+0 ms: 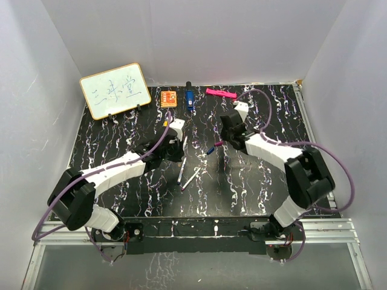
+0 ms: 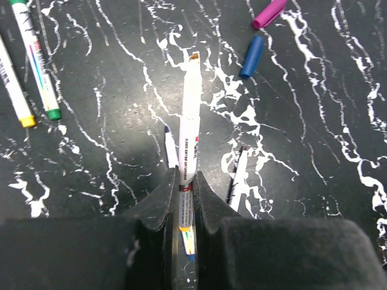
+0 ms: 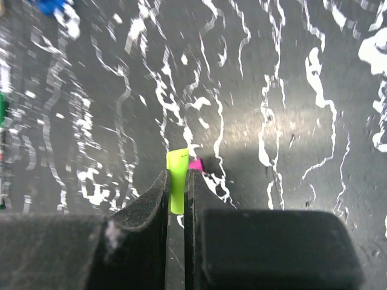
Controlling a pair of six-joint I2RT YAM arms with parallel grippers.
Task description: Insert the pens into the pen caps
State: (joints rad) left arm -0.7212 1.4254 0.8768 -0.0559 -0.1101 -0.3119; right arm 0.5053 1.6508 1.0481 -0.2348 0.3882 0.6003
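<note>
Pens first: I count at least 1 of 5 capped right now, as far as my views show. My left gripper (image 2: 186,181) has its fingers pinching a white pen (image 2: 190,115) low on the barrel. The bare orange-brown nib points away from the wrist and looks lifted off the table (image 1: 254,187). My right gripper (image 3: 177,178) has its fingers pressed onto the yellow cap (image 3: 176,162), which pokes out just past the fingertips.

From above, the 2 grippers sit near the middle of the table, side by side but apart, so nib and cap are not yet together. That's the step in hand, I'd say: line this pen up with this cap and push it home.

Waiting on the table are a pen with a green end (image 2: 35,57) and a pen with a yellow end (image 2: 13,84), side by side, loose, the green one wearing its cap. The blue cap (image 2: 252,56) and the purple cap (image 2: 269,13) lie close together, beyond the held nib and to its right, both empty. The other 2 pens lie on the table below the held one.

My read is 1 pairing in hand, 2 more after it, and the green pen finished.
</note>
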